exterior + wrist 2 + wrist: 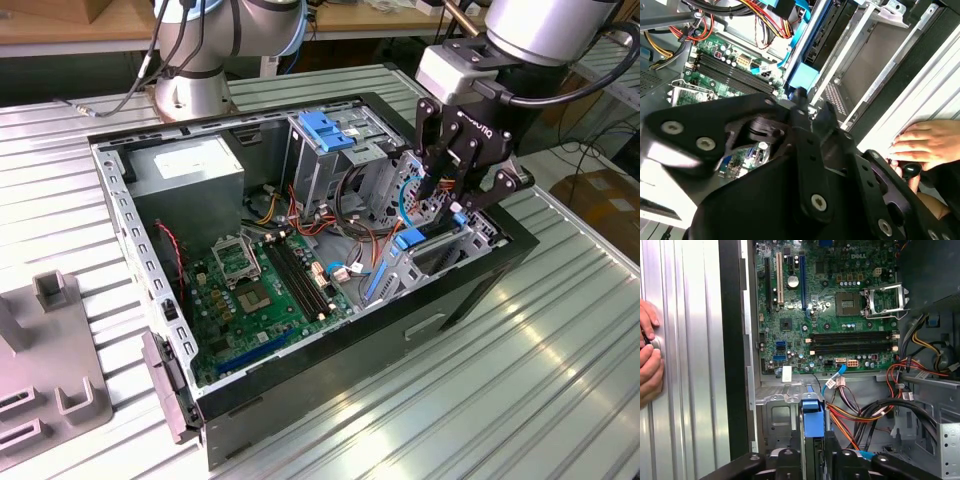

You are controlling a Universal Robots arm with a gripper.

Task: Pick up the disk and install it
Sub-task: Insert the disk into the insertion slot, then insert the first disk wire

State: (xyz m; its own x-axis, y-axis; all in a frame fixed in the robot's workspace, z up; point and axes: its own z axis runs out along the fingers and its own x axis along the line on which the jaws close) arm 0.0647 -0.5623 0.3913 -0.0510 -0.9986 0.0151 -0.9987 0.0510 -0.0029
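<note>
Claw (pixel 447 198) hangs over the drive bay at the exterior view's right end of the open computer case (pixel 440 320) on the bench (pixel 560 400). Disk (pixel 810 426) stands on edge in that bay, blue carrier end showing, claw straddling it. Gripping or released: cannot tell. A person's hand (pixel 925 140) rests on the bench beside the case.

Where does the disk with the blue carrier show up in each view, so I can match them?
Exterior view: the disk sits in a drive bay at the case's end, toward the exterior view's right.
Second wrist view: its blue end lies beside the motherboard.
First wrist view: the same blue end, in the metal bay past the motherboard.
Shared landmark: the green motherboard.
</note>
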